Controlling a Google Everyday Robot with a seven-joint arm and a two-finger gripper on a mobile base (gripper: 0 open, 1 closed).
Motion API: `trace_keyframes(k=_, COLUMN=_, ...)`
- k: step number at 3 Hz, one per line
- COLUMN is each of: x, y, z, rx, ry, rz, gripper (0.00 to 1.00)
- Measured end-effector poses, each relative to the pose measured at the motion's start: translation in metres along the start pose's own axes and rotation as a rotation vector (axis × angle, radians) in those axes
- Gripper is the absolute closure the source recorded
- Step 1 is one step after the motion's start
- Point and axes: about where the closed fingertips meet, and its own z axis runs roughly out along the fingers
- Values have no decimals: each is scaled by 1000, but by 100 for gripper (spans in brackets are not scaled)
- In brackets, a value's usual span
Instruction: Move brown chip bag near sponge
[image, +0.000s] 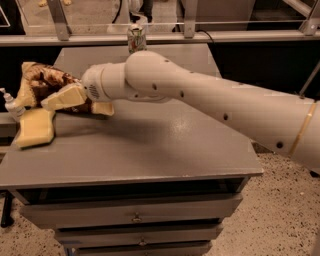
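Observation:
The brown chip bag (44, 82) lies crumpled at the table's left edge, its far-left end tipped up. The pale yellow sponge (35, 127) lies flat just in front of it, touching or nearly touching the bag. My gripper (82, 102) is at the bag's right end, over the dark foil and to the right of the sponge. My white arm (210, 102) stretches in from the right and hides part of the bag.
A green-and-white soda can (136, 38) stands at the table's back edge. A small white pump bottle (11, 103) stands at the left edge beside the bag. The grey table (150, 150) has drawers (135, 216) below. A rail runs behind it.

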Motion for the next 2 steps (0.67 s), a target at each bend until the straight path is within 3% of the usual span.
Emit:
trace_keyframes(k=1, x=6, y=-17, z=-56, rx=30, ry=-25, rz=-41, gripper=0)
trace_keyframes(k=2, x=14, y=-39, z=-135, rx=86, ry=-8, rz=-134, gripper=0)
